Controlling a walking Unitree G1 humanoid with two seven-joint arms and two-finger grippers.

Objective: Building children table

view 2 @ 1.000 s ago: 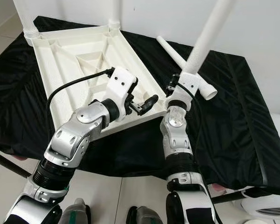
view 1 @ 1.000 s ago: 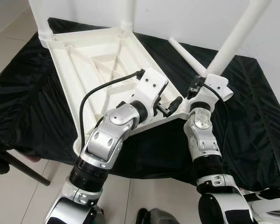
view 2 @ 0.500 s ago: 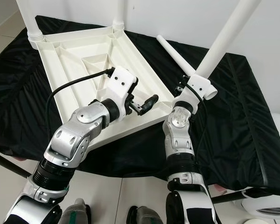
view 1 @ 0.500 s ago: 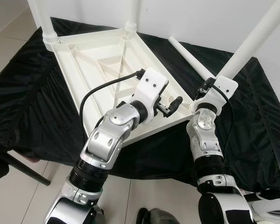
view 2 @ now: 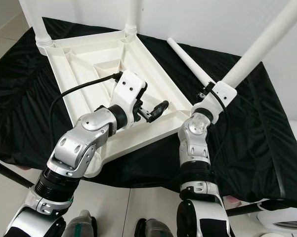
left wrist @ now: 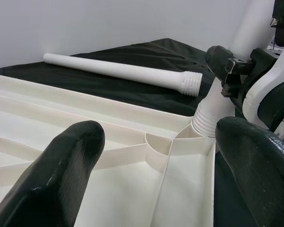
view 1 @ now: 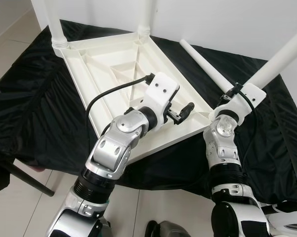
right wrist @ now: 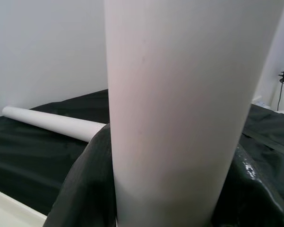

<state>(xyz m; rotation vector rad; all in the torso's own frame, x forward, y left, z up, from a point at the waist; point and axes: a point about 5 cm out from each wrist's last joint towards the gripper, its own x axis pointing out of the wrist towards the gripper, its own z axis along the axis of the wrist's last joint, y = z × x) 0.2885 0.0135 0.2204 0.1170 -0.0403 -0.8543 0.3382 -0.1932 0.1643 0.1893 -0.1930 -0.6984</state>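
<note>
The white table top (view 1: 113,64) lies upside down on the black cloth, ribs up, with two white legs (view 1: 54,24) standing in its far corners. My right gripper (view 1: 226,98) is shut on a third leg (view 1: 276,61), which leans up and to the right from the near right corner socket (left wrist: 205,118). In the right wrist view this held leg (right wrist: 179,94) stands between the dark fingers (right wrist: 85,189). My left gripper (view 1: 180,111) hovers open over the underside near that corner, nothing between its fingers (left wrist: 61,179). A fourth leg (view 1: 207,66) lies loose on the cloth behind.
The black cloth (view 1: 29,108) covers a low surface against a white wall. Tiled floor (view 1: 20,197) runs along the near side, where a dark bar (view 1: 24,180) sticks out at the lower left. A white object (view 2: 281,217) sits at the lower right.
The right gripper has swung to the right with the leg, which now leans further over. The table top's near right corner has shifted right with it. The left gripper has stayed open.
</note>
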